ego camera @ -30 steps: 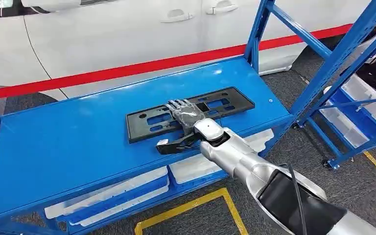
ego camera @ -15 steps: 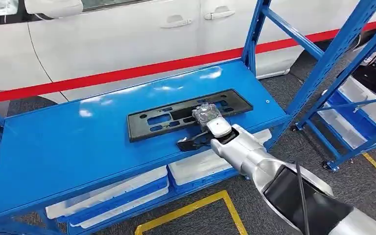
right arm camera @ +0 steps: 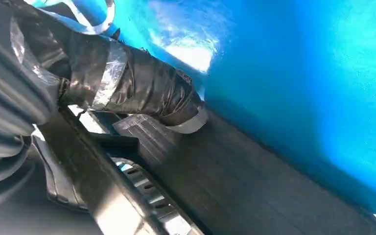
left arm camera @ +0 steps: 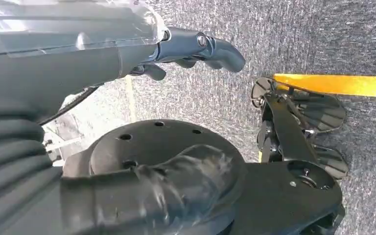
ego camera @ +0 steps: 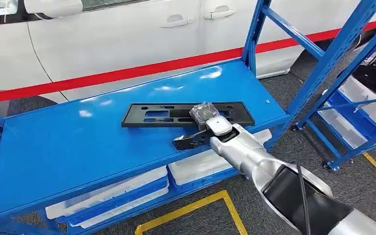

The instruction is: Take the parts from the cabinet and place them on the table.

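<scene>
Closing around the near long edge of the black frame [ego camera: 152, 113] with the right hand [ego camera: 203, 113], fingers curled over the top instead of lying flat and spread as a second ago. Pressing down on the ribbed face of the frame with the taped thumb [right arm camera: 142, 88] in the right wrist view, so judging this a real grip and not a mere touch; the fingers underneath are hidden, so leaving open how firm it is.

Swinging the frame round on the blue shelf [ego camera: 78, 147]: far-left end moving away from the front edge, right end coming nearer, long side now lying almost level across the head view where it was slanting before. Still resting flat on the shelf, toward the right half, not yet lifting. Reading the turn as the start of the pick-up, with the part beginning to follow the hand.

Hanging low beside the body with the left hand [left arm camera: 191, 49], holding nothing, fingers loosely bent and apart from the thumb, over grey floor.

Remaining: raising the frame clear of the shelf without catching the blue upright [ego camera: 254, 29] at the right end, then carrying it off to the table. Risking a tilt or slip, since gripping a long, thin part a little right of its middle.
</scene>
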